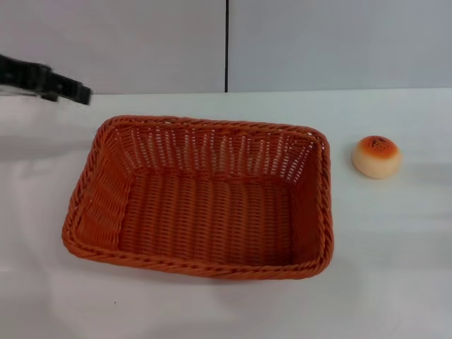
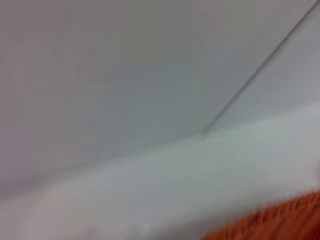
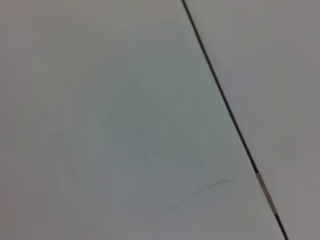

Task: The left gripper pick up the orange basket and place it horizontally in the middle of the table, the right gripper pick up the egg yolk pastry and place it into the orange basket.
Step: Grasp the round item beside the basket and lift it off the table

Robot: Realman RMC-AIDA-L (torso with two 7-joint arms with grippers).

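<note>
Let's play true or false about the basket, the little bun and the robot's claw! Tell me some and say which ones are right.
1. The orange basket is empty. True.
2. The egg yolk pastry is inside the basket. False: it sits on the table, to the robot's right of the basket.
3. The left claw is holding the basket. False: it is up at the far left, apart from the basket.
4. The basket stands upright, open side up. True.
5. The right claw is touching the pastry. False: no right claw is in view.
</note>
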